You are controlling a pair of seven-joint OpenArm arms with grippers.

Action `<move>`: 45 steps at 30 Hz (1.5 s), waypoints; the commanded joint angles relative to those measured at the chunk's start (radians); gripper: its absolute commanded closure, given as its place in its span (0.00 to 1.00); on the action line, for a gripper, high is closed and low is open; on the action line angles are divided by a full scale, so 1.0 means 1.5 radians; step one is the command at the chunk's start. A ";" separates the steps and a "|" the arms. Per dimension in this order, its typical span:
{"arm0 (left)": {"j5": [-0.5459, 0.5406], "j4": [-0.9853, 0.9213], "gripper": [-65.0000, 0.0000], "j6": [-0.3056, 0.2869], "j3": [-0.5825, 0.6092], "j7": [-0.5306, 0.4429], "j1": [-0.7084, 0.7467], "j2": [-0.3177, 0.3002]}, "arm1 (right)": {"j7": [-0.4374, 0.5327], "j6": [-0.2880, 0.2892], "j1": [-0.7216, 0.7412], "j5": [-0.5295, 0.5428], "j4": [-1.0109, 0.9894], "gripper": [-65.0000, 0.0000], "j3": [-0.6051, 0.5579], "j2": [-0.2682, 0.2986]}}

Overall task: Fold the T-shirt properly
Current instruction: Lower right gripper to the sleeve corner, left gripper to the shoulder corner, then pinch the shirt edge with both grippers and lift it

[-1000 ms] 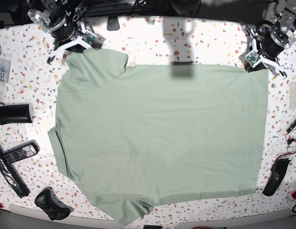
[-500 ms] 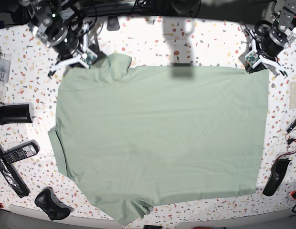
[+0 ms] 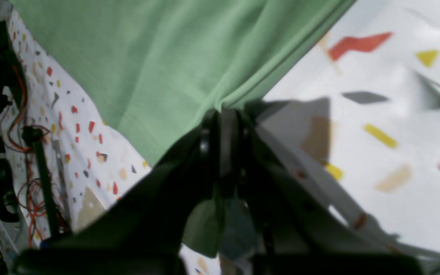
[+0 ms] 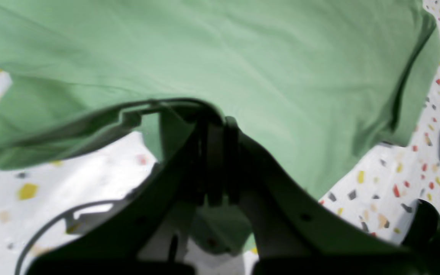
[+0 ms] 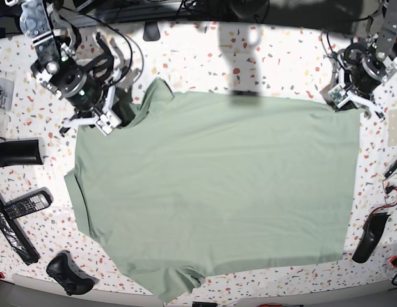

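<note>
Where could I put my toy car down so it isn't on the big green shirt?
The barest patch is the speckled table along the far edge, between the two arms, above the T-shirt. The strip beside the remote and game controller is crowded, and cables clutter the opposite side.

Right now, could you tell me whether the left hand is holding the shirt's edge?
Yes, the left hand is shut on the T-shirt at its hem.
</note>
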 commanded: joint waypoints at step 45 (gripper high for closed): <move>-0.188 0.005 1.00 0.006 -0.004 -0.021 -0.190 -0.008 | -0.044 -0.001 0.362 0.066 -0.241 1.00 0.004 -0.170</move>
